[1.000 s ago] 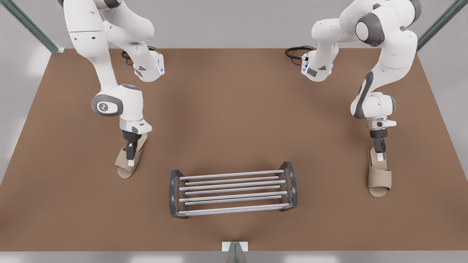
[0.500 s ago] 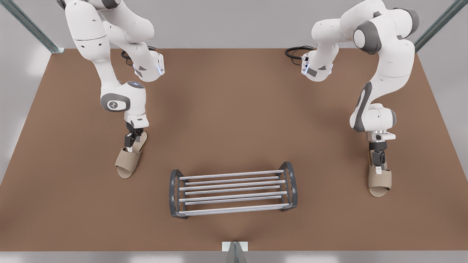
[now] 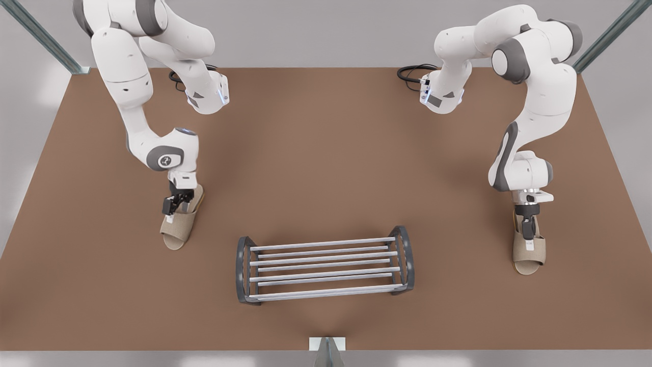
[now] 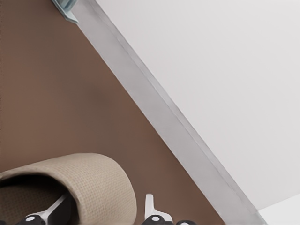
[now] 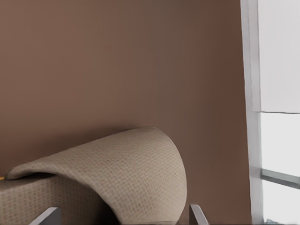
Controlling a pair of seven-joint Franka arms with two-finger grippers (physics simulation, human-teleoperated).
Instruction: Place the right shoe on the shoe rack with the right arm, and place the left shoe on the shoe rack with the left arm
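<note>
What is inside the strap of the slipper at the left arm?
One finger of the left claw reaches under the slipper strap, above the insole; the other finger stands outside. The strap hides the space toward the toe. The right claw straddles the other slipper.

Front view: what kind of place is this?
Likely a simulated tabletop workcell, not a home: a brown table with metal corner posts, a shoe rack in the middle, and two robot arms, the left gripper at one slipper, the right gripper at the other slipper.
</note>
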